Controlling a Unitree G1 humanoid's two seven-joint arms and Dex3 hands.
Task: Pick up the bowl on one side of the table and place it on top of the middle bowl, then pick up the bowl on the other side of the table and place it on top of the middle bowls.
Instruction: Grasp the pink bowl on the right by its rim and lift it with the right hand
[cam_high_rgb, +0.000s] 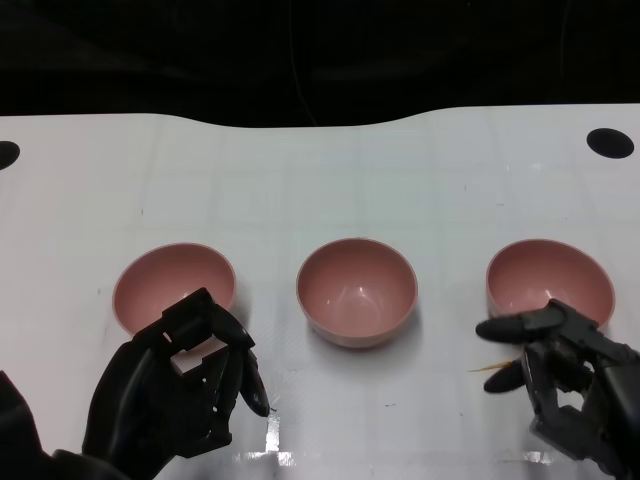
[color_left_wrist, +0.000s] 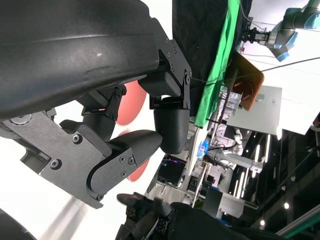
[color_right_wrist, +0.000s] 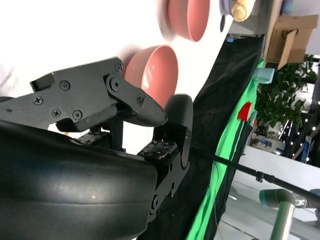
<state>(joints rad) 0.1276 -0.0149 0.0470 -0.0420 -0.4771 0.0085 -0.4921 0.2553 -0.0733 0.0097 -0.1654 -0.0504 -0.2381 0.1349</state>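
Note:
Three pink bowls stand in a row on the white table (cam_high_rgb: 320, 180): the left bowl (cam_high_rgb: 168, 280), the middle bowl (cam_high_rgb: 357, 290) and the right bowl (cam_high_rgb: 550, 275). My left hand (cam_high_rgb: 180, 395) hovers at the left bowl's near rim with its fingers half curled over the rim, holding nothing. My right hand (cam_high_rgb: 565, 385) is just in front of the right bowl, fingers apart, thumb pointing toward the middle, also with nothing in it. In the right wrist view the middle bowl (color_right_wrist: 157, 67) shows past the fingers (color_right_wrist: 145, 107), with the left bowl (color_right_wrist: 187, 17) beyond. Pink bowl surface (color_left_wrist: 131, 102) shows behind the left fingers (color_left_wrist: 170, 130).
A small tan sliver (cam_high_rgb: 490, 368) lies on the table beside the right thumb. Round black holes sit near the table's far corners (cam_high_rgb: 610, 143) (cam_high_rgb: 5, 155). Dark cloth hangs beyond the far edge. Bare white table lies between the bowls and behind them.

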